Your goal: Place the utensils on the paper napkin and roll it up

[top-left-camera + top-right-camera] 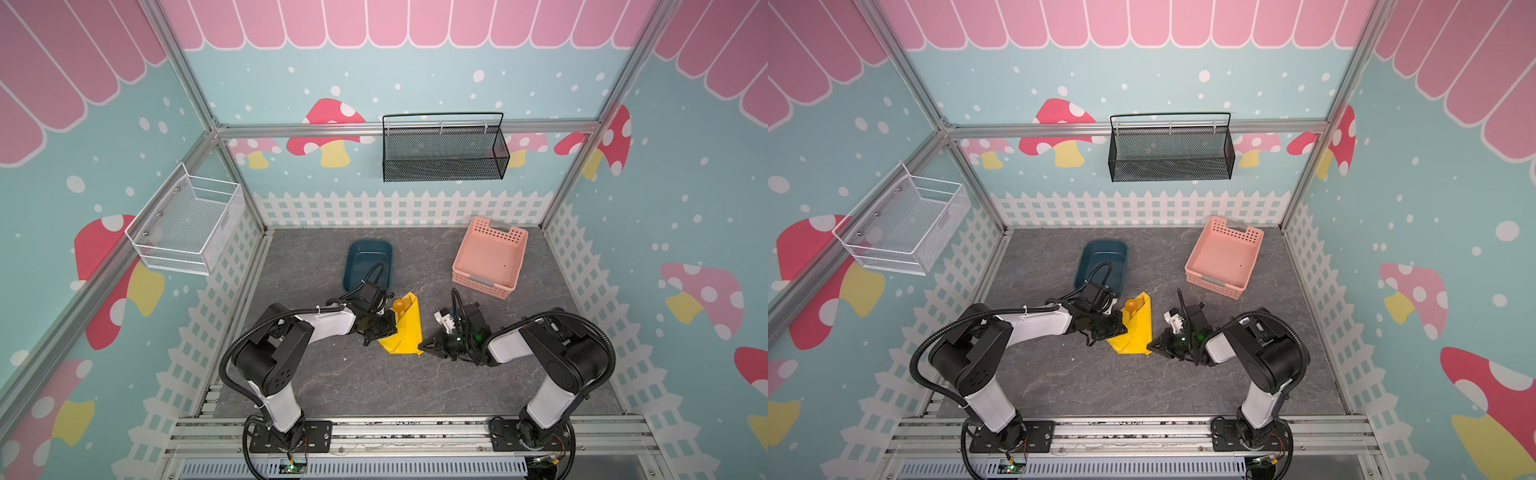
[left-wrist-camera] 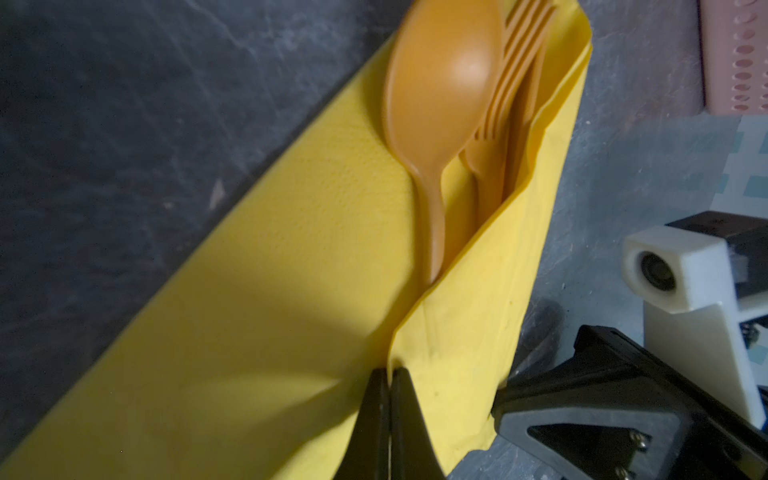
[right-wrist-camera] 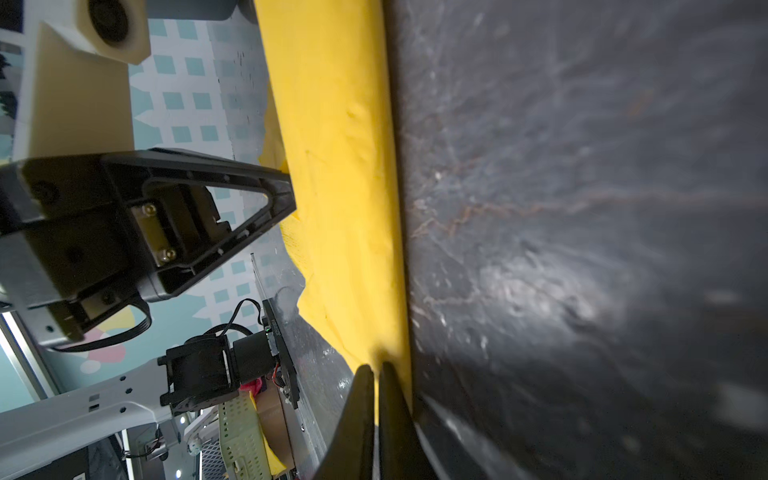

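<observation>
The yellow paper napkin lies mid-table with one side folded over the utensils. An orange spoon and fork stick out of the fold. A third orange strip beside the fork is mostly hidden. From above only the spoon bowl shows. My left gripper is shut on the folded flap's edge. My right gripper is shut on the napkin's near right corner, low against the table.
A dark blue tub sits just behind the left gripper. A pink basket stands at the back right. A black mesh basket hangs on the back wall and a white wire basket on the left wall.
</observation>
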Controlling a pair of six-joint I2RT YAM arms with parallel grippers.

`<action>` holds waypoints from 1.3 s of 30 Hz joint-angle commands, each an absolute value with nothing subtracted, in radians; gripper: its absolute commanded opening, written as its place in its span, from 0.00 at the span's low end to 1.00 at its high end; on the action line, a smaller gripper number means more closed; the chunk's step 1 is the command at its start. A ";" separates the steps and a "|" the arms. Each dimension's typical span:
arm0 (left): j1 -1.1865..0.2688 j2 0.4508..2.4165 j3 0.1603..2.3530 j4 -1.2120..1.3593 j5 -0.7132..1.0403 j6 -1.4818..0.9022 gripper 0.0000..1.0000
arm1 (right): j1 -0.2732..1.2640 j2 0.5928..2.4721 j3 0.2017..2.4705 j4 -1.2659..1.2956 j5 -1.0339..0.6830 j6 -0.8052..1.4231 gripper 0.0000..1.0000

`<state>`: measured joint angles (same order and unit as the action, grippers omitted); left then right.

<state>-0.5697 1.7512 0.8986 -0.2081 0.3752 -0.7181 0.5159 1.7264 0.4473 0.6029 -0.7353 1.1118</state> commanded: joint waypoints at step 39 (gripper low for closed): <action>-0.641 1.678 1.152 -0.522 0.235 -0.597 0.16 | 0.515 1.766 0.443 0.559 -0.687 1.104 0.05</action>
